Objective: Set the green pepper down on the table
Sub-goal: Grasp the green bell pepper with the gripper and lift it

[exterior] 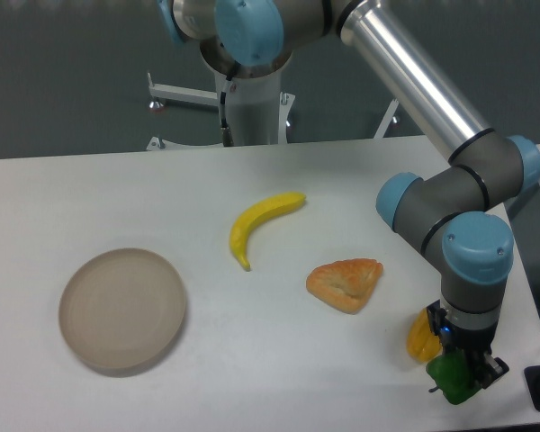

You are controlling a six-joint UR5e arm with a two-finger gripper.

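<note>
So the big flat white table (279,189) with the matte top is taking up most of the shot, and the silver-and-grey robot arm with the light blue joint caps (450,193) is reaching down over its near right corner. Over on the left a round beige plate (121,310) is sitting empty, a yellow plastic banana (259,225) is lying near the middle, and an orange-brown toy pastry wedge (346,283) is sitting right of that. Down by the arm, the black two-finger gripper (463,378) is pointing down at a slight tilt and looks to be clamping on the small glossy dark-green toy pepper (452,378), which is sitting right at the fingertips, near the front edge of the table. A small yellow toy pepper (422,337) is sitting just beside it, on the left. I can't tell whether the green one is touching the surface or hanging above it. My guess is the job's nearly done: what's left is setting it down, letting go and backing off.
</note>
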